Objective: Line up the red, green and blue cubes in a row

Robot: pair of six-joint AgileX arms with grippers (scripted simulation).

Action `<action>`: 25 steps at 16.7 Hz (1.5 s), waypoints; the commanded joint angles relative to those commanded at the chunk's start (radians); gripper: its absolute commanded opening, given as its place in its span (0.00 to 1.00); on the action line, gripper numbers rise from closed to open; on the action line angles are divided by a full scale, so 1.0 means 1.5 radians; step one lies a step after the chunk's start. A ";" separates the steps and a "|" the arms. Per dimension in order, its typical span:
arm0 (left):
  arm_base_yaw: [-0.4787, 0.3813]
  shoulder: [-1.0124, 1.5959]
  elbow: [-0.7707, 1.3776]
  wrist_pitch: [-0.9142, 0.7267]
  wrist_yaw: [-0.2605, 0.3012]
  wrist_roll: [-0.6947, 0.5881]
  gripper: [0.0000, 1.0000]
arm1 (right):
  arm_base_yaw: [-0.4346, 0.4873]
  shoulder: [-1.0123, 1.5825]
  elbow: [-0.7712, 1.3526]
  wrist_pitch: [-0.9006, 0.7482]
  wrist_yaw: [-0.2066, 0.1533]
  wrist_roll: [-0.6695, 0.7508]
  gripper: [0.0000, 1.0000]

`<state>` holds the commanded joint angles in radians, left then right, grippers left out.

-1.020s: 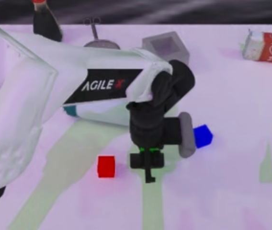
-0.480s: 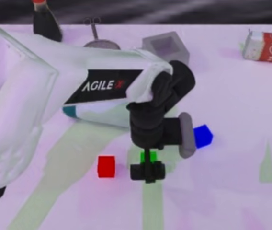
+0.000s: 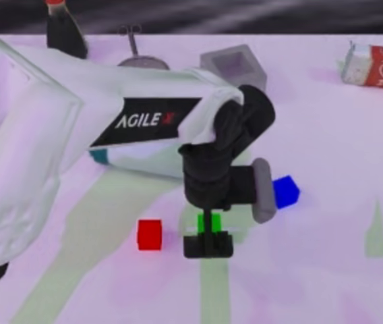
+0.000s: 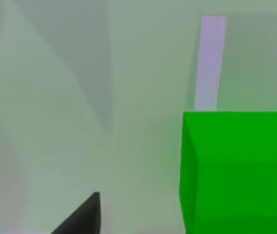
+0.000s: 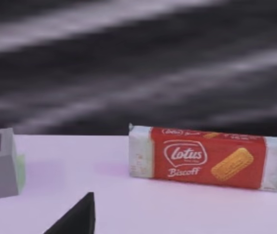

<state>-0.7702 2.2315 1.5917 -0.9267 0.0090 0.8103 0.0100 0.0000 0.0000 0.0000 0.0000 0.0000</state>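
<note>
The big white left arm reaches across the table from the left, and its left gripper hangs over the middle, just in front of the green cube. The black fingers look spread a little and hold nothing. From the wrist camera the green cube sits flat on the table, very close, with one dark finger tip beside it and not touching. The red cube sits near the green cube, on its left side. The blue cube sits on the green cube's right side and a bit farther back, partly behind the arm's grey wrist. Well behind the green cube stands a grey hollow block. Far to the right of it, at the back corner, lies a red biscuit pack. A dark bottle stands at the back left. The right arm is not seen from above, and I cannot tell how its gripper is set.
</note>
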 joint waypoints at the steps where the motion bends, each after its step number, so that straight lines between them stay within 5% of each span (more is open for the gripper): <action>1: 0.000 -0.003 0.008 -0.009 0.000 0.000 1.00 | 0.000 0.000 0.000 0.000 0.000 0.000 1.00; 8: 0.012 -0.050 0.099 -0.151 0.000 -0.001 1.00 | 0.000 0.000 0.000 0.000 0.000 0.000 1.00; 14: 0.012 -0.056 0.096 -0.150 -0.001 -0.004 1.00 | 0.002 0.007 0.007 -0.004 0.000 0.000 1.00; 19: 0.076 -0.190 -0.027 -0.067 -0.008 -0.056 1.00 | 0.040 0.145 0.140 -0.087 -0.001 0.008 1.00; 25: 0.216 -0.533 -0.318 0.111 -0.015 -0.183 1.00 | 0.118 0.532 0.435 -0.279 0.001 0.022 1.00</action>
<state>-0.4456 1.4326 1.1147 -0.7599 -0.0138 0.5359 0.1868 0.7981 0.6525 -0.4179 0.0014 0.0334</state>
